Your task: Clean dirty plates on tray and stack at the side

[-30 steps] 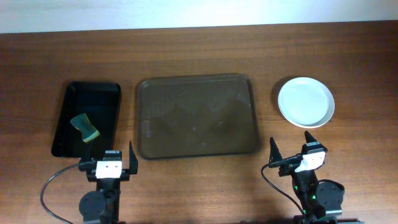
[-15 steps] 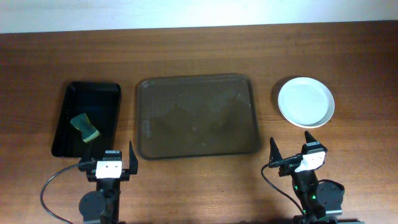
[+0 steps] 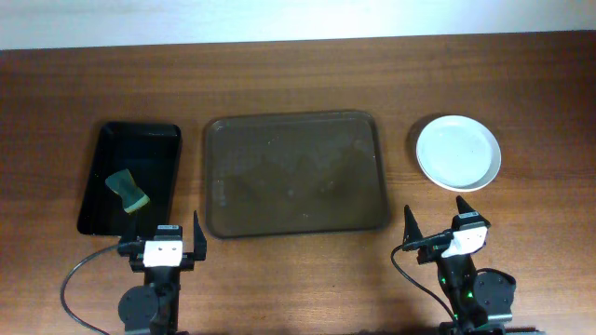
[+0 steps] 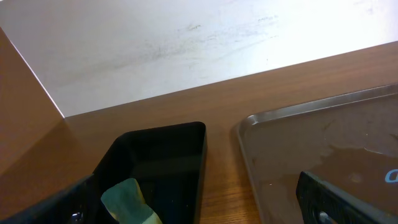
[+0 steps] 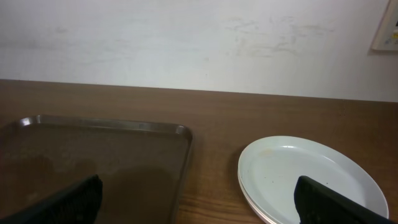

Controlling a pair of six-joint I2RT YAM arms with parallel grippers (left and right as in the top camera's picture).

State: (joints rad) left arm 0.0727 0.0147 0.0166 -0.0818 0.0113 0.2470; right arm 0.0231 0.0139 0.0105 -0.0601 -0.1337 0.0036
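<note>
Left hand (image 3: 160, 234) and right hand (image 3: 436, 226) are held well above the near edge of the tabletop (image 3: 298, 84), one towards each near corner. Each has its two fingers spread wide and grips nothing. From either wrist camera the dark fingers show only at the bottom corners of the frame. The tabletop is warm reddish-brown wood with a fine grain, and it runs back to a plain white wall (image 5: 186, 37) that carries a few faint scuffs. In the middle of the tabletop lies the tray (image 3: 220, 186), dark brown with rounded corners and a low rim, its floor marked by faint wet-looking patches. To its right, apart from it and directly on the wood, sit the plates (image 3: 458, 153), round, white and shallow. The right wrist view shows a second rim under the top one, so they seem to be stacked, though how many there are I cannot tell. To the left of the tray, also apart from it, lies a narrower glossy black tray (image 3: 102, 177). A green sponge (image 3: 128, 190) with a yellowish side rests in the near half of the black tray, turned at an angle.
</note>
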